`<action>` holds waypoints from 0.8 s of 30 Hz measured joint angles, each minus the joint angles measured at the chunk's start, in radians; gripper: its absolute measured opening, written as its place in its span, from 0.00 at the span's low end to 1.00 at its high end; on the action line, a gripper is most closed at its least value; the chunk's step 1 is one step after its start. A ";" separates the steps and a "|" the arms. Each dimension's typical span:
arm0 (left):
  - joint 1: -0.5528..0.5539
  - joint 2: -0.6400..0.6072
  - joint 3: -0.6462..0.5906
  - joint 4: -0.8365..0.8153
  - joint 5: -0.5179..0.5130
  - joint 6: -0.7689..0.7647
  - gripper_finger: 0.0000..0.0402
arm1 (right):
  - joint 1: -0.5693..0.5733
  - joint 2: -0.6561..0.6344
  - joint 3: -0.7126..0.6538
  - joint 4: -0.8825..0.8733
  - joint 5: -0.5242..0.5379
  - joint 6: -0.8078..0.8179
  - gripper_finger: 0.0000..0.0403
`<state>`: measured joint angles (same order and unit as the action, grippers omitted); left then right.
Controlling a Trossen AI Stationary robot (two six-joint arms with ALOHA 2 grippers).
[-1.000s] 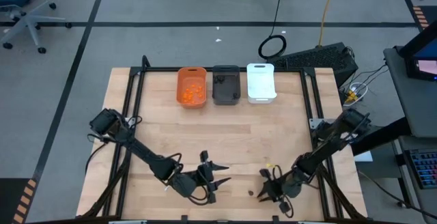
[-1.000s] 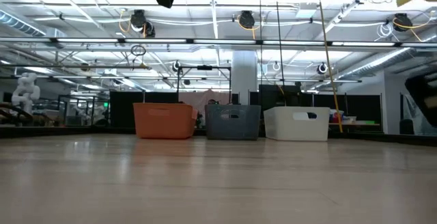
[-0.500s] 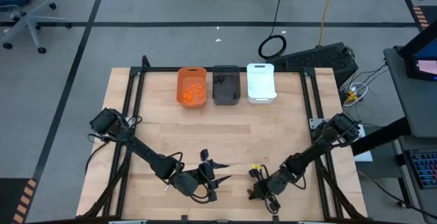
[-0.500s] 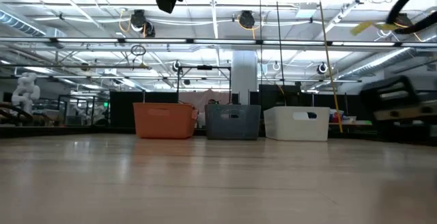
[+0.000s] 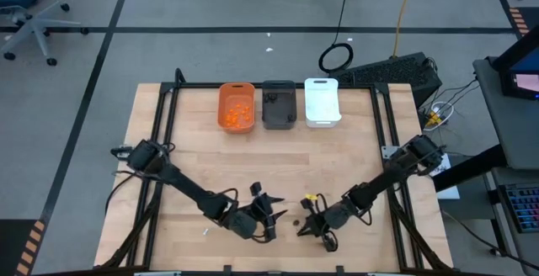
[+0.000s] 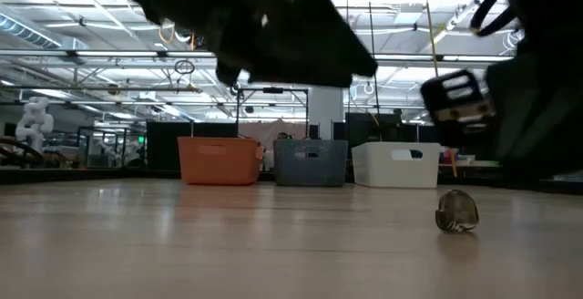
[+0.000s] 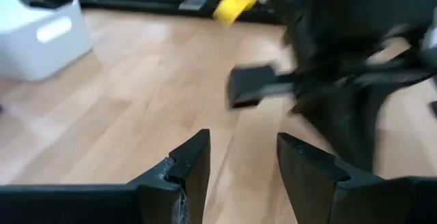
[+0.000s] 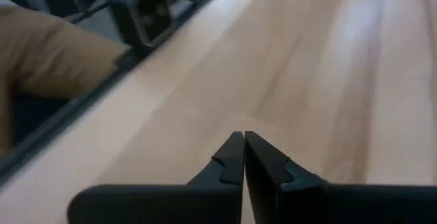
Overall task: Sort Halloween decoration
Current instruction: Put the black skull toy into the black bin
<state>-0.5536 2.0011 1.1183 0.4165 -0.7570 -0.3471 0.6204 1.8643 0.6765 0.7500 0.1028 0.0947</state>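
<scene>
The right gripper (image 8: 244,157), jaws pressed together and empty, sits just beside a dark decoration piece (image 5: 296,222). The left gripper (image 5: 271,211), jaws spread, hovers opposite; the two arms risk colliding over the piece.

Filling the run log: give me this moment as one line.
left gripper: open, near front edge | right gripper: shut, empty | dark lump: on table between them

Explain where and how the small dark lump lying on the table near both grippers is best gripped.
Probably across the dark lump's rounded middle, coming straight down from above: it is a squat, roundish blob sitting alone on the bare table, with no handle or edge.
</scene>
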 joint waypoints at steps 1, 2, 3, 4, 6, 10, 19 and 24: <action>0.006 0.013 0.000 0.001 0.000 -0.015 0.42 | 0.008 -0.017 0.000 -0.015 -0.004 0.008 0.00; 0.009 0.025 0.000 0.004 0.002 -0.033 0.42 | 0.018 -0.040 0.000 -0.049 -0.013 0.017 0.00; 0.013 0.035 0.000 0.003 0.006 -0.040 0.42 | 0.028 -0.068 0.000 -0.086 -0.026 0.027 0.00; 0.017 0.045 -0.001 0.003 0.018 -0.041 0.42 | 0.040 -0.098 0.000 -0.127 -0.027 0.044 0.00; 0.021 0.067 -0.001 0.044 0.029 -0.041 0.42 | 0.067 -0.163 0.000 -0.234 -0.026 0.081 0.00; 0.025 0.111 -0.001 0.173 0.069 -0.041 0.42 | 0.138 -0.283 0.000 -0.400 0.032 0.153 0.00; 0.012 0.250 0.140 0.213 0.054 0.033 0.42 | 0.274 -0.372 0.000 -0.523 0.261 0.180 0.00; 0.000 0.291 0.243 0.012 0.027 0.008 0.46 | 0.279 -0.372 0.000 -0.533 0.262 0.184 0.00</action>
<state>-0.5538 2.2926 1.3609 0.4282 -0.7300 -0.3388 0.8994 1.4926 0.6765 0.2167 0.3651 0.2790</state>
